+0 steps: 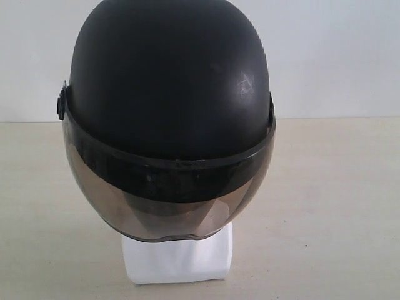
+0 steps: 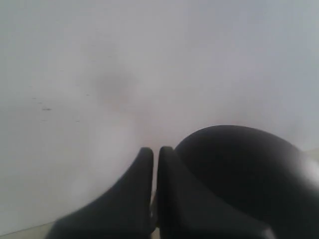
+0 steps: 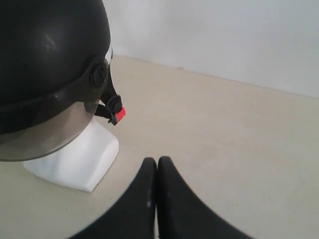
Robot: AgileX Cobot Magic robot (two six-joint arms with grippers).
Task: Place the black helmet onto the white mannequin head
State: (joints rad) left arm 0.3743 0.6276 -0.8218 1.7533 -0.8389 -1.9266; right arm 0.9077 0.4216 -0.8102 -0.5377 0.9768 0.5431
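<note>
We can read no text, brand, number or sign in any view. On the black helmet we see only a faint pale mark on the shell, too blurred to make out.

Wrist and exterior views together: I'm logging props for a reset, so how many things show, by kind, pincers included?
helmet: 1
mannequin head, only its white base showing under the helmet: 1
pincers: 2 (left pincer, right pincer, both shut, holding nothing)
Total: 4
</note>
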